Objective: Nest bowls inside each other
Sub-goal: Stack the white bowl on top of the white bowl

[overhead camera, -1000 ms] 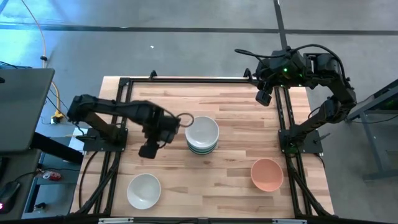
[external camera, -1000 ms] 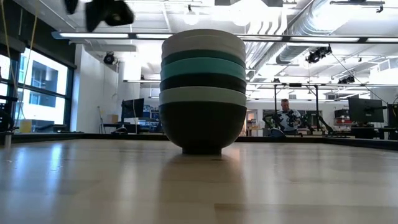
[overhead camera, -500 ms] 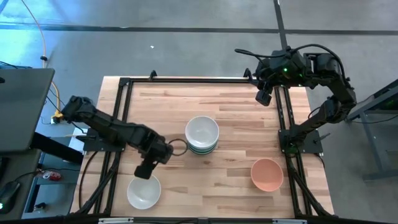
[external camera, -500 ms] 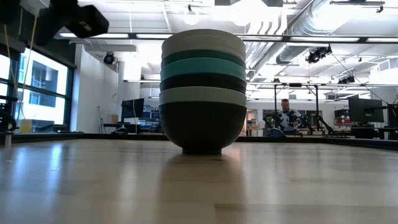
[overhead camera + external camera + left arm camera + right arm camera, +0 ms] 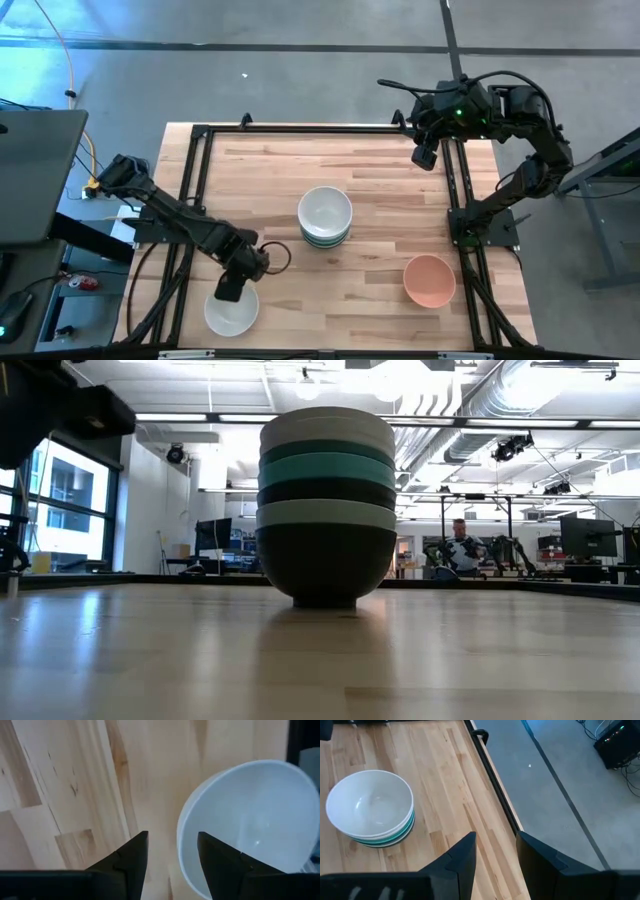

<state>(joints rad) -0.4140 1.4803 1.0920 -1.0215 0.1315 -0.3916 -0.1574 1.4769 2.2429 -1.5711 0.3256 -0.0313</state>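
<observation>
No legible text anywhere.

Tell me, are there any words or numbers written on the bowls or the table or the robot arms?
No text can be read anywhere in these pictures.
The stacked bowls, the single white bowl and the pink bowl are plain, with no writing.
The wooden table shows no labels or marks.
The left gripper and the right gripper show no readable lettering.
Screens in the room behind are too small to read.

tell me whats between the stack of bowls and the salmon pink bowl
Nothing: only bare wooden table lies between the nested stack of round bowls and the lone salmon pink bowl, per the high view.
</observation>
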